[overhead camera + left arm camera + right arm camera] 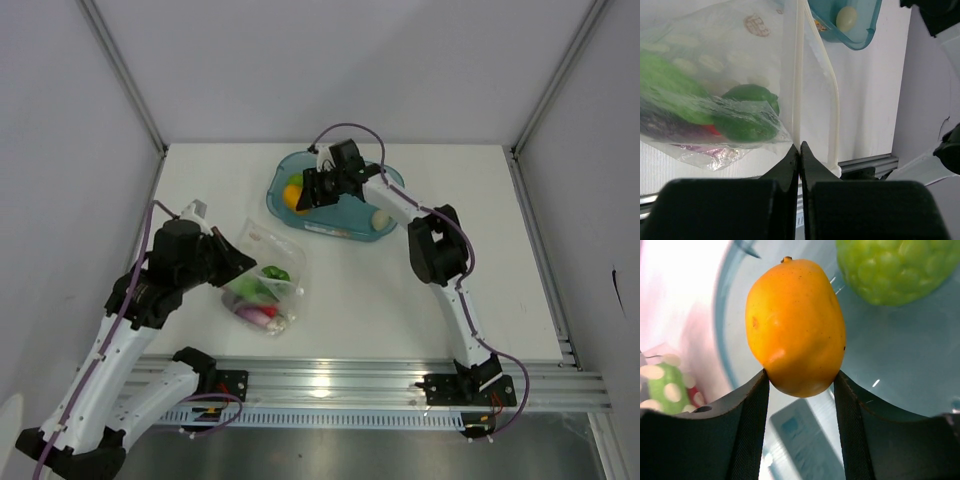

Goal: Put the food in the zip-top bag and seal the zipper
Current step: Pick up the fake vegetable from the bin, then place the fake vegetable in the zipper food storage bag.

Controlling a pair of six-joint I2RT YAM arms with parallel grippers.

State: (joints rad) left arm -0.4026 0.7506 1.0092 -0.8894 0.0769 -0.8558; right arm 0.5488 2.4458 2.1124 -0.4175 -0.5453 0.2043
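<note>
While clamping yellow-orange piece (795,325) in right end effector (801,375), lift from tray (910,355), load into zip-top bag (268,250). Hold its mouth pinched in closed left end effector (800,147).

Bright, even light; soft blur in wrist close-ups.

- This looks like a robotics lab cell: plain pale wall panels (60,100) sit in aluminium posts (125,75).
- My left arm (110,345) and right arm (440,250) are bolted to an aluminium rail (340,378) edging a white table (360,300).
</note>
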